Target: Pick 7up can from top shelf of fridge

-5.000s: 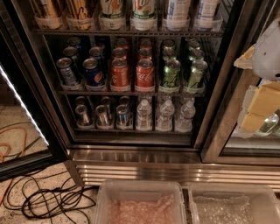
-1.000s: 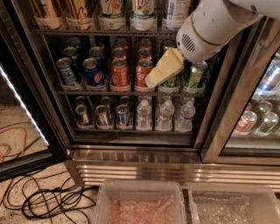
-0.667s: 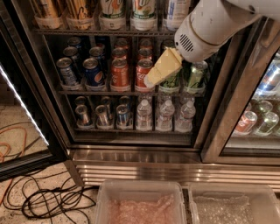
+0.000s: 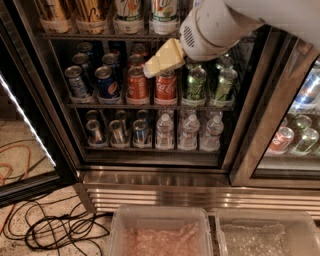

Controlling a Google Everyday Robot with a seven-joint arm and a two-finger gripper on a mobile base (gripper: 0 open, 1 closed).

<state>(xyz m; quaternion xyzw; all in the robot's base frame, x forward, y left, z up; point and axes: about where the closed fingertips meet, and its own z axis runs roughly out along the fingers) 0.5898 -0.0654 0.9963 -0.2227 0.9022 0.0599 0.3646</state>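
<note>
1. Speckled floor at the bottom left, with a tangle of black cables (image 4: 55, 230) and an orange cord (image 4: 7, 175). Above them is the open door (image 4: 25, 120) with its lit strip.
2. The fridge (image 4: 150, 180) fills most of the view. On the top shelf (image 4: 100, 36), gold cans (image 4: 52, 12) sit on the left in whitish cup holders, then a white can (image 4: 129, 10). The 7up can (image 4: 164, 10) is just to the right of it, upright in its holder.
3. The gripper (image 4: 152, 67) hangs just below that shelf, roughly under the 7up can and not touching it. It points down and left, in front of the orange can (image 4: 137, 85) and red can (image 4: 165, 87) one rack down. Can't tell whether it's spread or closed up.
4. That middle rack runs from blue cans (image 4: 107, 80) to the orange and red ones, then green cans (image 4: 222, 82). The white arm (image 4: 215, 25) comes in from the upper right.
5. The lowest rack has small cans (image 4: 115, 132), then water bottles (image 4: 187, 130).
6. More cans (image 4: 285, 140) sit behind the right-hand glass.
7. Two clear bins (image 4: 160, 232) are along the bottom edge.
</note>
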